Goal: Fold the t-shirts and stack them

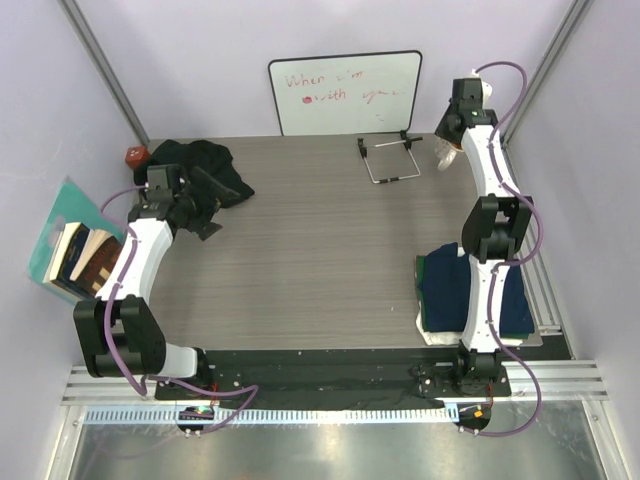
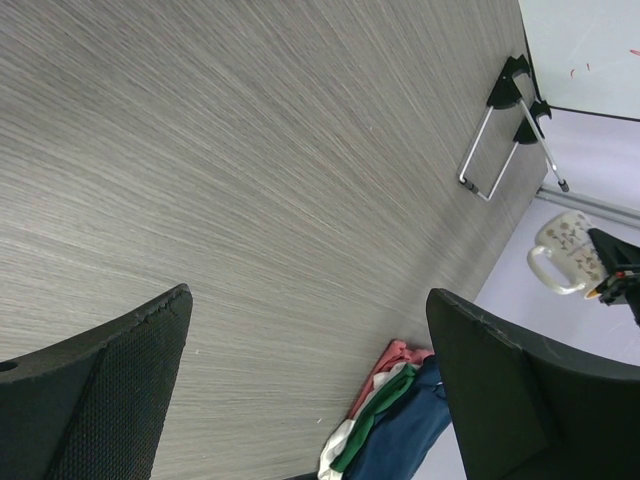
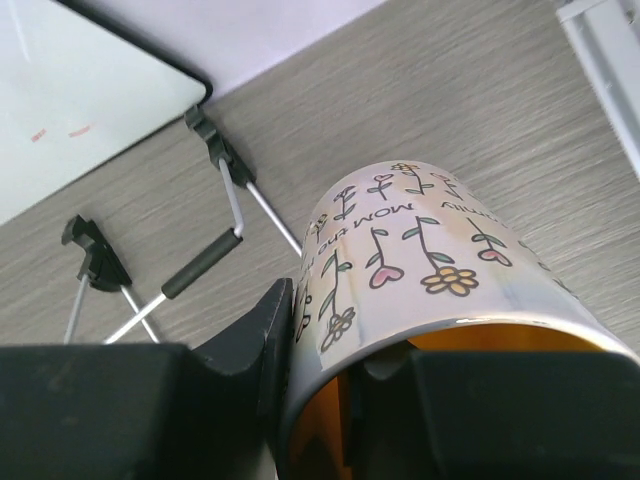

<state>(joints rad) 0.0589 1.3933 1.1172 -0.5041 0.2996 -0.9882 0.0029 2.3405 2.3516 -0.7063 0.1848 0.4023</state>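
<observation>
Your black shirt [image 1: 205, 165] lies crumpled in a heap at the upper left of the table [image 1: 320, 240], not yet folded. In the top view the left jaws sit just below and against the edge of that heap. They stand wide apart and hold nothing. In the left wrist view the two fingers [image 2: 110, 390] frame mostly bare table.

The stack [image 1: 445, 285] of folded shirts rests at the lower right of the table, partly hidden under your right arm, with navy on top and green at its left edge. The left wrist view shows the same stack [image 2: 395, 425] at the bottom centre of the frame, with pink, white, green and navy layers showing along its edge.

The right jaws are at the upper right of the top view, well apart from both the heap and the stack. They are clamped on the wall of a mug [image 3: 420, 260], one finger inside the rim and the other outside. The mug is pale with a flower print and hangs tilted, clear of the table.

Behind it a whiteboard [image 1: 345, 92] leans against the back wall, with a wire stand [image 3: 200, 266] lying just in front. Some books [image 1: 85, 255] stand off the table's left edge. A small red thing [image 1: 135, 155] sits by the heap at the far left corner, though you can't tell what it is.
</observation>
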